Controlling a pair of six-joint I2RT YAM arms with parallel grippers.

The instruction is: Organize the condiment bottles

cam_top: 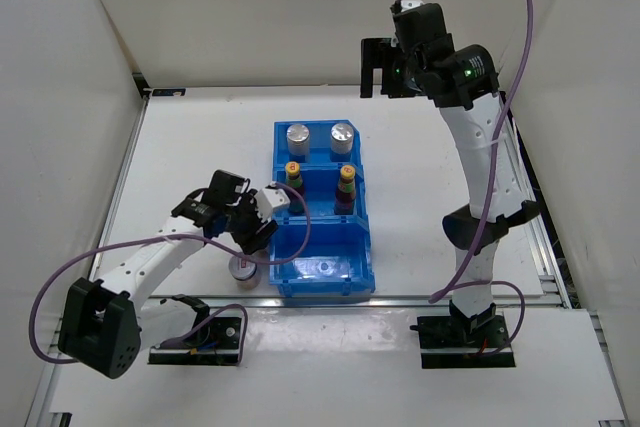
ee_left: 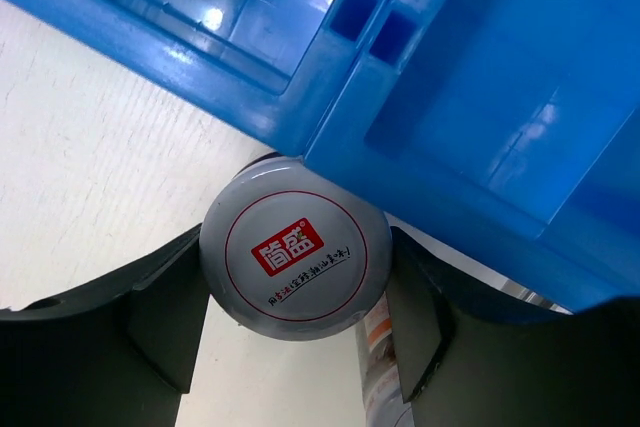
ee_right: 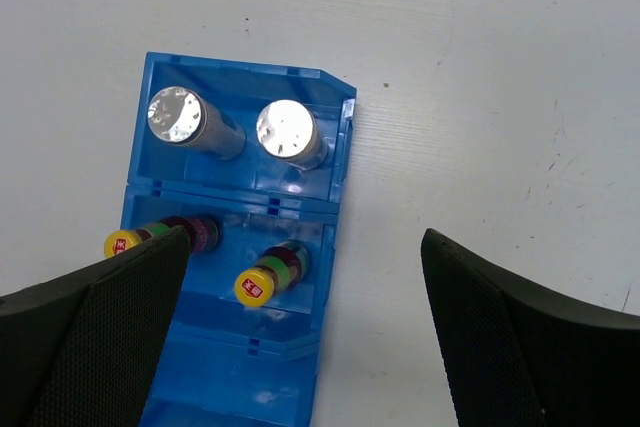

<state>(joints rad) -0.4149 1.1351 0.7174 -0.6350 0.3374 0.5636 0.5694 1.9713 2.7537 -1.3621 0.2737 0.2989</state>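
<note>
In the left wrist view my left gripper (ee_left: 296, 277) is shut on a silver-lidded cylinder (ee_left: 295, 250) with a red logo on its lid, held against the left outer wall of the blue bin (ee_left: 480, 107). A second cylinder (ee_left: 380, 367) shows partly below it; in the top view it stands on the table (cam_top: 242, 269) beside my left gripper (cam_top: 262, 219). Two silver-lidded cylinders (cam_top: 298, 134) (cam_top: 342, 133) stand in the bin's far compartment. Two yellow-capped bottles (cam_top: 293, 173) (cam_top: 346, 179) stand in the middle one. My right gripper (cam_top: 378, 67) is open, empty and high (ee_right: 304, 234).
The bin's (cam_top: 325, 282) near compartment holds no bottle. White walls close the table on the left, back and right. The table's near edge with both arm bases runs just in front of the bin.
</note>
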